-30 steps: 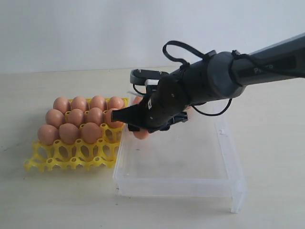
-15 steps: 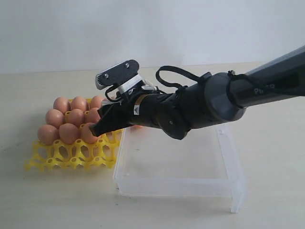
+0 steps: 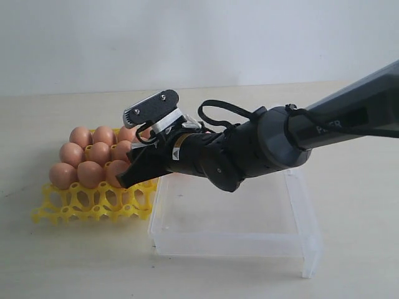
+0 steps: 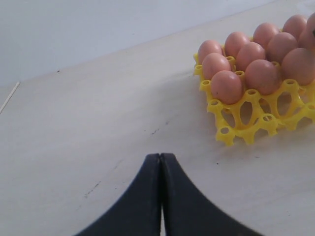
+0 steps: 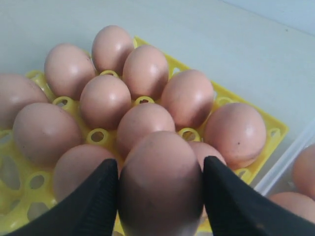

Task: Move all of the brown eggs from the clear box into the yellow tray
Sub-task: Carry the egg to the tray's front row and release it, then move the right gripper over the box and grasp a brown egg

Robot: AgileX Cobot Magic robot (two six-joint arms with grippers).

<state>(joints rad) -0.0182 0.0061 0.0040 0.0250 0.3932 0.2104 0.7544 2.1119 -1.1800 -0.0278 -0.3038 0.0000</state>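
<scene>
Eggs fill most of what we see through the right wrist view: the right gripper (image 5: 160, 209) pinches one brown egg (image 5: 158, 167) between its two dark fingers (image 5: 91, 204), just above the yellow tray (image 5: 273, 131), and that egg hides the cups straight beneath it, so we cannot tell which cup it hangs over. Around it the seated eggs (image 5: 104, 101) crowd the tray, some cut off by the picture's edge. Past the tray's rim the clear box (image 5: 288, 164) shows only as a pale wall, with two more eggs (image 5: 306, 169) inside, both cropped. In the exterior view the right arm (image 3: 268, 146) covers the far end of the box, and we cannot pick out the held egg behind the fingers. The left gripper (image 4: 160, 164) hangs over the desk (image 4: 88, 123), well apart from the tray, its jaws pressed together.
</scene>
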